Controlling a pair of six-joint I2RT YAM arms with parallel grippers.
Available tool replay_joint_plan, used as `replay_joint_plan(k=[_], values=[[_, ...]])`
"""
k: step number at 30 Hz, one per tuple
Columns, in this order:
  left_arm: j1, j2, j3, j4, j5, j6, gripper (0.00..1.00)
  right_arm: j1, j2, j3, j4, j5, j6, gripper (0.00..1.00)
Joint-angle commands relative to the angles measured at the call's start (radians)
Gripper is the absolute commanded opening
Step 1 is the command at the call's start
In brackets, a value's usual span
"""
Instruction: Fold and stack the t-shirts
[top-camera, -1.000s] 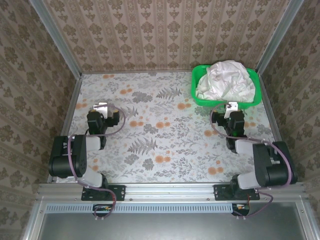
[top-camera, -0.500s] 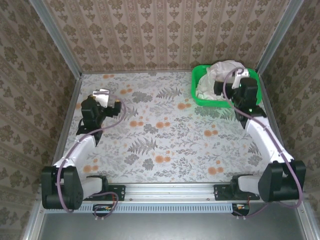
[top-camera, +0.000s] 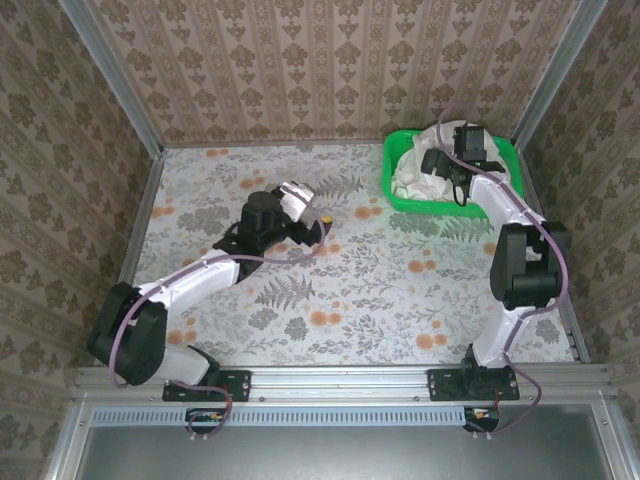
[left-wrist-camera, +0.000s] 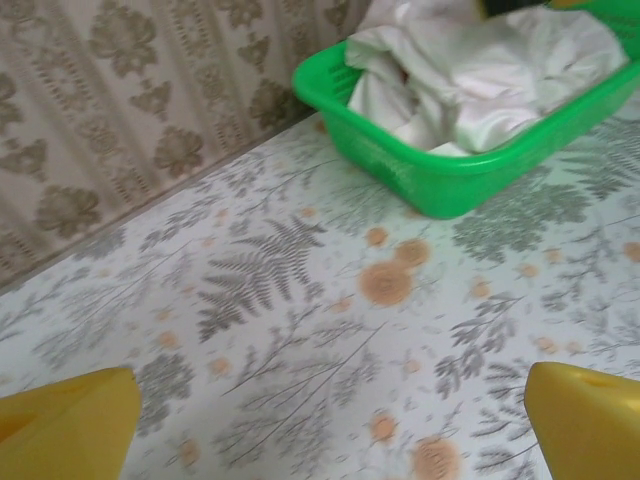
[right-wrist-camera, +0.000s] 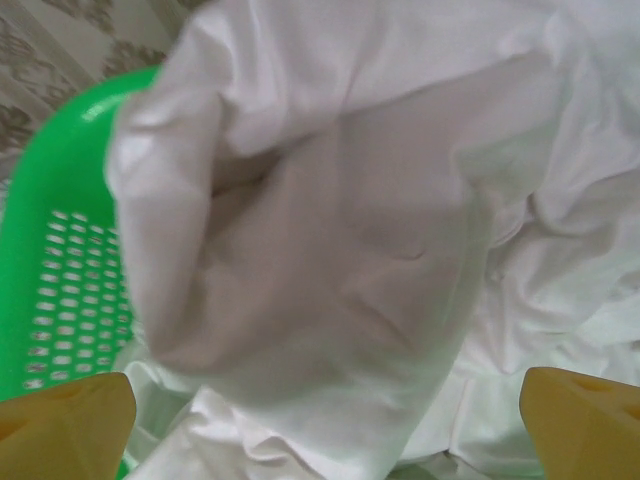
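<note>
The t-shirts (top-camera: 418, 172) are a crumpled white heap inside the green basket (top-camera: 392, 188) at the back right of the table. My right gripper (top-camera: 458, 152) hangs over that heap. In the right wrist view it is open, its yellow fingertips (right-wrist-camera: 66, 426) wide apart just above the bunched white shirts (right-wrist-camera: 330, 250), gripping nothing. My left gripper (top-camera: 314, 206) is over the middle of the table, pointing toward the basket. It is open too, its fingertips (left-wrist-camera: 62, 426) spread over bare cloth, with the shirts (left-wrist-camera: 480, 70) farther ahead. No chest graphic shows.
A floral tablecloth (top-camera: 330, 290) covers the table. Patterned walls and metal rails close it in on three sides. The basket's rim (left-wrist-camera: 450, 185) stands ahead and to the right of my left gripper; its perforated wall (right-wrist-camera: 60, 280) is left of my right gripper.
Both arms have unfolded from their rest poses. The left one swung from the left side to the table's middle; the right one reached up and over the basket.
</note>
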Motion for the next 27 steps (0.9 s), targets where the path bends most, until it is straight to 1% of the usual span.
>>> replay_joint_plan(k=[1,3,5,6,7,8,9,10,14,19,24,27], values=[[-0.038,0.012,0.037,0.082,0.043,-0.034,1.0,-0.005,0.067,0.062,-0.056,-0.008,0.063,0.92],[-0.06,0.011,0.035,0.097,0.047,-0.031,1.0,-0.005,0.089,0.077,-0.058,-0.021,0.068,0.82],[-0.071,0.006,0.03,0.11,0.047,-0.036,1.0,-0.005,0.091,0.097,-0.07,-0.033,0.068,0.67],[-0.075,0.003,0.027,0.115,0.045,-0.038,1.0,-0.005,0.082,0.108,-0.077,-0.039,0.063,0.52],[-0.078,0.0,0.023,0.122,0.04,-0.044,1.0,-0.005,0.069,0.113,-0.084,-0.04,0.061,0.34],[-0.078,0.001,0.017,0.132,0.034,-0.049,1.0,-0.004,0.054,0.117,-0.089,-0.042,0.06,0.19],[-0.077,0.0,0.009,0.145,0.026,-0.055,1.0,-0.005,0.034,0.12,-0.093,-0.048,0.058,0.06],[-0.078,0.0,0.002,0.154,0.019,-0.052,1.0,-0.005,0.012,0.123,-0.096,-0.055,0.057,0.0],[-0.076,0.009,0.006,0.162,-0.012,-0.032,1.0,-0.006,-0.069,0.129,-0.073,-0.097,0.066,0.0],[-0.069,0.011,0.014,0.178,-0.031,-0.015,1.0,-0.009,-0.177,0.143,0.02,-0.17,0.109,0.0],[-0.046,0.001,0.023,0.165,-0.024,-0.043,1.0,-0.009,-0.233,0.279,0.038,-0.258,0.106,0.0],[-0.033,-0.004,0.023,0.165,-0.026,-0.07,1.0,-0.008,-0.238,0.404,0.02,-0.32,0.105,0.0]])
